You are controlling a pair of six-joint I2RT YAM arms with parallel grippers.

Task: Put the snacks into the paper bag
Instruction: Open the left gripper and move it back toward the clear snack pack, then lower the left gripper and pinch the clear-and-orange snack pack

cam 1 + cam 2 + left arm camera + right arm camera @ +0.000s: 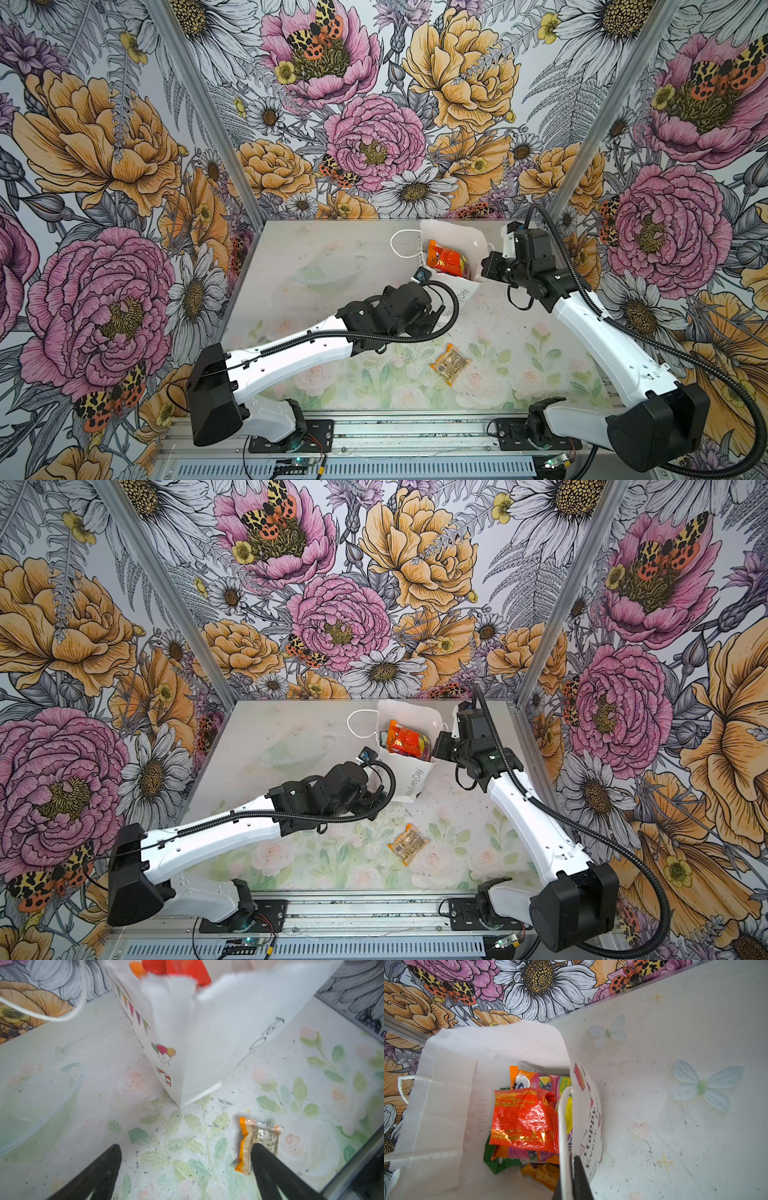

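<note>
The white paper bag (pixel 467 289) stands open at upper centre in both top views, its mouth apparently held wide for loading by the right gripper (pixel 571 1169), fingers clamped on the rim beside a cord handle. Lower left of the bag hangs the left gripper (pixel 185 1147), empty, fingers spread wide. Inside, a red-orange packet (pixel 523 1118) tops green, orange and purple ones. A small clear packet (pixel 449 363) lies on the table (pixel 332 249) below the bag, seemingly last to go.

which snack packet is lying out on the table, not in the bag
The small clear packet with orange ends: it lies alone on the table, outside the paper bag, while the red-orange packet and the rest sit inside it.
</note>
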